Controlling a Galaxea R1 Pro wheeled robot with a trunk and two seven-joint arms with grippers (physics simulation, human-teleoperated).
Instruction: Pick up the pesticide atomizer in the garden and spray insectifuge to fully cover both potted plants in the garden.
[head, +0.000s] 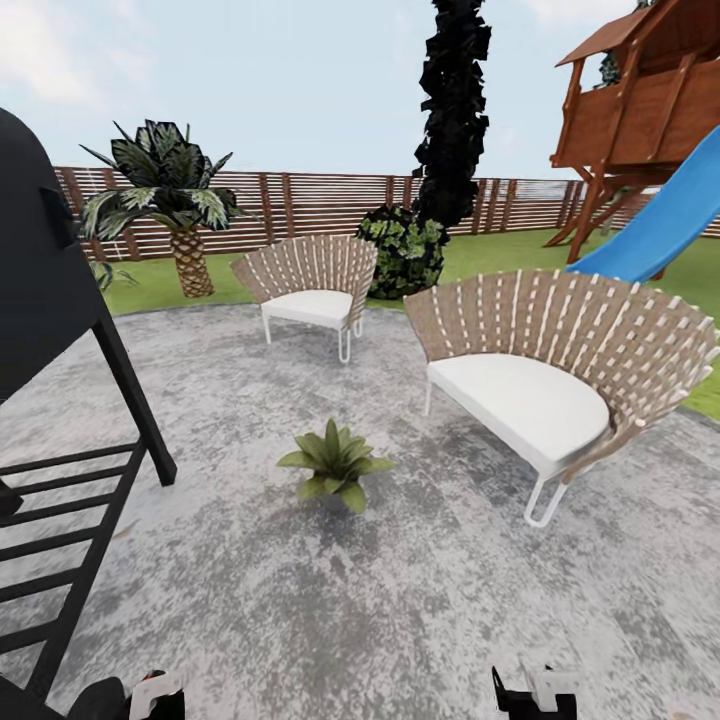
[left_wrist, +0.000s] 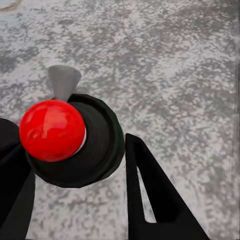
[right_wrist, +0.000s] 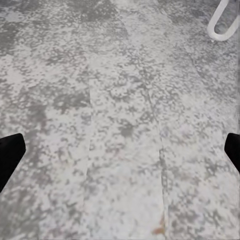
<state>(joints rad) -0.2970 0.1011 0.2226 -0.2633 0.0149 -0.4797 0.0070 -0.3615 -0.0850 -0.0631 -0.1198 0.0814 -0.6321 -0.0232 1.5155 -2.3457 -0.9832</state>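
The left gripper (left_wrist: 75, 165) is pinching the pesticide atomizer (left_wrist: 70, 140); the right gripper (right_wrist: 120, 150) is spread; a potted plant (head: 335, 465) is sitting mid-frame, ahead of both.

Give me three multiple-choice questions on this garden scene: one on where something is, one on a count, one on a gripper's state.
1. Where does the potted plant stand? A on the lawn; B on the stone patio; C on a chair seat.
2. How many woven chairs are there? A one; B two; C four.
3. How is the right gripper? A open and empty; B shut on a bottle; C shut on a leaf.
Answers: B, grey stone surrounds the plant; B, one chair stands near and a second behind it; A, its fingers stand wide apart over bare stone.
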